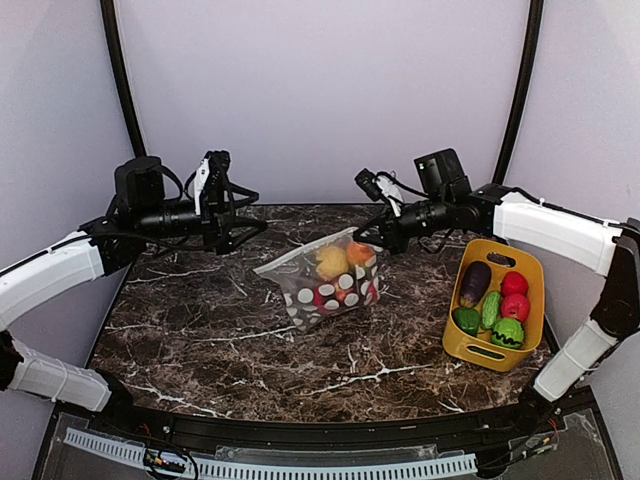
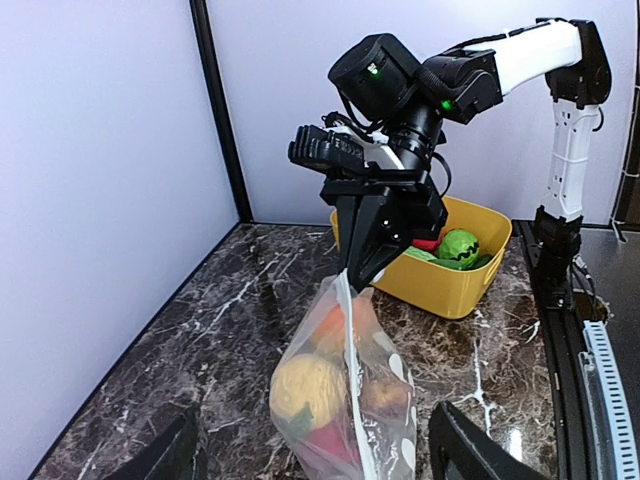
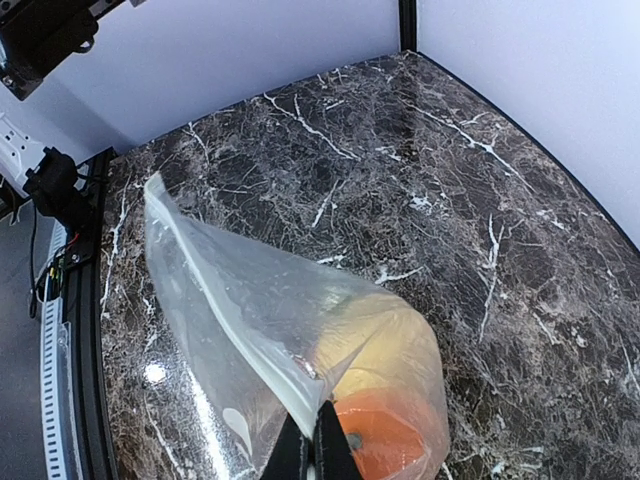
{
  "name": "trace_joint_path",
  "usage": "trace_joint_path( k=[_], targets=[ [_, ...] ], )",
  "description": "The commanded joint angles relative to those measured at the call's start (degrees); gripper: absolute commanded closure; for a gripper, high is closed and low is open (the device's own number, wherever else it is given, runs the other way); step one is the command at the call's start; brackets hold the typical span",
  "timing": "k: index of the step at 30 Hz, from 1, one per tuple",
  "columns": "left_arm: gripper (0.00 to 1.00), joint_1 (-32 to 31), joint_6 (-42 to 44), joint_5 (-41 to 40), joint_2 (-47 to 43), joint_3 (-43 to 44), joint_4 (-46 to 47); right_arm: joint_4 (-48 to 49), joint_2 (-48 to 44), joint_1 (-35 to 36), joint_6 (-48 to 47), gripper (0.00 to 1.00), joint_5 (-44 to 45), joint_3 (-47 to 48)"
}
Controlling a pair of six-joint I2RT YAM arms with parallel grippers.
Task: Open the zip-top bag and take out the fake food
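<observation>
Landmark: we take the yellow plastic bin (image 1: pixel 481 352) (image 2: pixel 450 288) at the right of the dark marbled bench (image 1: pixel 200 340) as our reference.
Bin contents: a purple toy eggplant (image 1: pixel 474 283), red round toys (image 1: pixel 515 296) and green toy vegetables (image 1: pixel 490 322).
Bag: the clear zip-top bag with white polka dots (image 1: pixel 325 282) (image 2: pixel 345 405) (image 3: pixel 235 300) sits left of the bin, apart from it, and hangs tilted from its upper corner nearest the bin.
Bag bottom: we cannot tell whether it rests on the bench.
Zip strip: we cannot tell whether it is parted.
Fake food: small round toy fruits (image 1: pixel 331 262) (image 2: pixel 308 390) (image 3: pixel 385 435), yellow, orange and red, all lie inside the bag, left of the bin.
Right pincer (image 1: pixel 373 242) (image 2: pixel 350 272) (image 3: pixel 315 445): it is above and left of the bin, closed narrow on the bag's top edge.
Left pincer (image 1: pixel 246 228): it is far left of the bin, beyond the bag, with fingers spread wide, holding nothing and clear of the plastic.
</observation>
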Motion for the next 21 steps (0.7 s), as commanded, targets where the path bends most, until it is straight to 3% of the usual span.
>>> trace_joint_path(
  k=[1,7,15,21],
  targets=[
    [0.25,-0.6,6.2,-5.2,-2.3,2.4,-7.0,-9.5,2.4,2.3,2.0,1.00,3.3,4.9],
    [0.25,-6.1,13.0,-5.9,3.0,5.2,-13.9,-12.4,5.9,5.4,3.3,1.00,2.6,9.4],
    [0.31,-11.3,19.1,-9.1,9.2,5.6,-13.1,-10.8,6.0,8.1,3.3,1.00,0.4,8.3],
    [0.52,-14.2,24.0,-12.6,13.9,8.4,-18.9,-10.7,6.5,8.3,3.5,1.00,-3.6,8.3]
  ],
)
